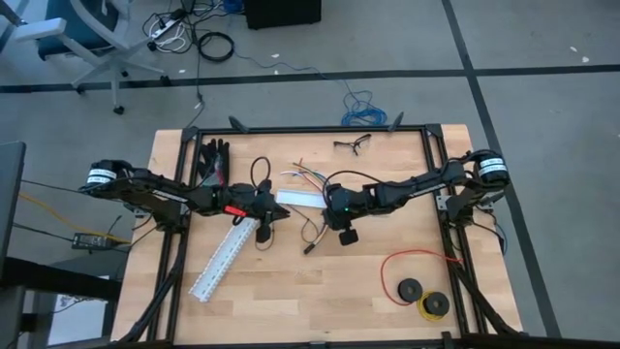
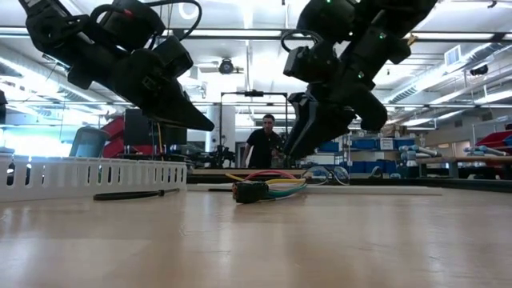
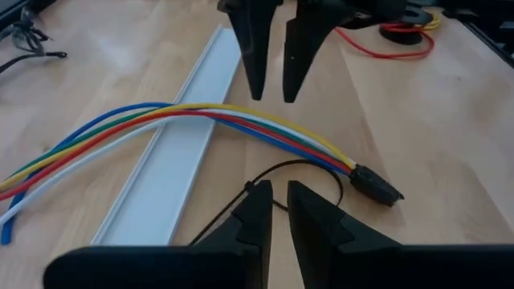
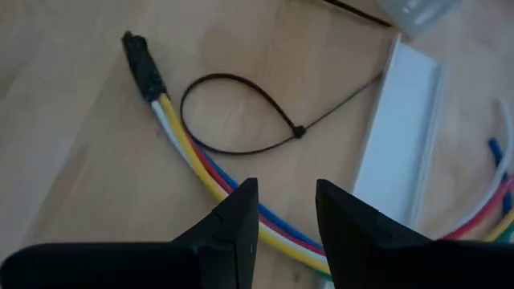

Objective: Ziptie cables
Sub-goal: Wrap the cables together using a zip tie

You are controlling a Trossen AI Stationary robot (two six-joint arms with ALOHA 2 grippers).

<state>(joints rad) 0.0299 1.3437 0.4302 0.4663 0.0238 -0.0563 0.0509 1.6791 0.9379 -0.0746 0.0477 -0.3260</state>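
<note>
The cables (image 3: 241, 120), thin white, yellow, green, blue and red wires, lie on the wooden table and end in a small dark plug (image 3: 376, 186). They also show in the right wrist view (image 4: 201, 160) and the low view (image 2: 272, 188). A black zip tie (image 4: 297, 131) lies in a wide loop on the table and crosses the wires near the plug; its tail runs toward a flat white strip (image 4: 397, 136). My left gripper (image 3: 279, 201) hovers over the loop, open by a narrow gap. My right gripper (image 4: 287, 201) hovers over the wires opposite it, open and empty.
A slotted white channel (image 1: 225, 254) lies near the table's left front. A red wire loop (image 1: 417, 267) with black spools (image 1: 412, 289) lies at the right front. A dark bundle (image 1: 213, 160) lies at the far left. A person (image 2: 264, 144) stands in the room behind.
</note>
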